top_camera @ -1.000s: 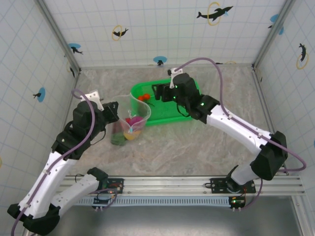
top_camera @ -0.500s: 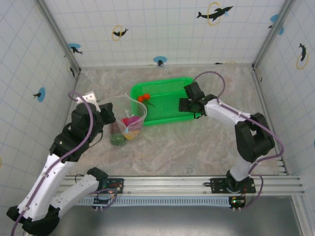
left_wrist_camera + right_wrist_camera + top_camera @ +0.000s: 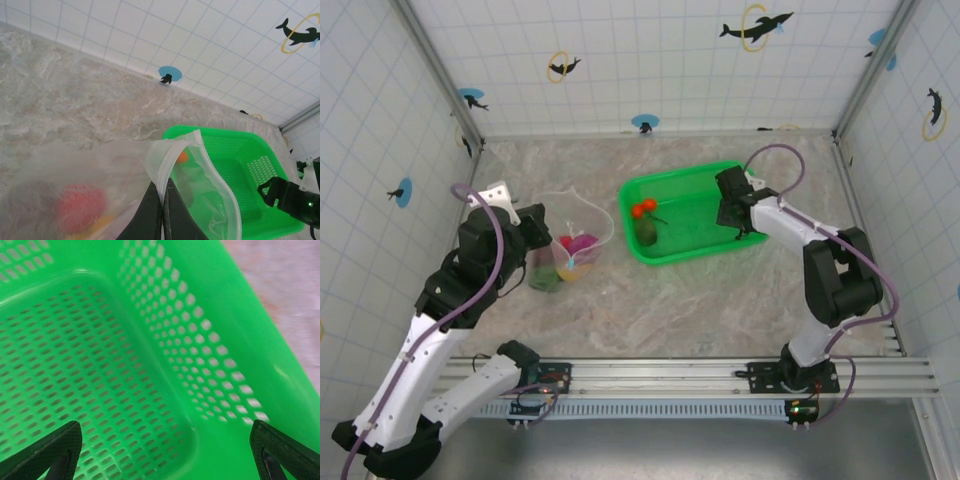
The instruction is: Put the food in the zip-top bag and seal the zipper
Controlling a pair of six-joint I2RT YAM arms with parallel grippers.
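- Currently the zip-top bag (image 3: 582,222) stands on the table (image 3: 650,300), left of centre, with its mouth lifted and gaping toward the right.
- Through the clear plastic, pieces of the food (image 3: 578,246) show in the bag's bottom: a pink one, a yellow one nearer, and a dark green one at the near-left corner.
- Along the bag's mouth the zipper (image 3: 159,167) runs as a pale, translucent band.
- On that band the left gripper (image 3: 161,200) is clamped tight, its jaws pressed together with the plastic between them.
- Just right of the bag sits the green basket (image 3: 670,258). At its left end lie a red-orange toy (image 3: 642,207) and, nearer, a dark green toy (image 3: 646,233).
- Over the basket's right end hangs the right gripper (image 3: 165,455), spread wide and holding nothing. Its dark fingertips (image 3: 50,450) frame the perforated floor and side wall.
- Around the table rise white gridded walls carrying dolphin decals (image 3: 755,27), dark shapes set on yellow rings and blue discs.
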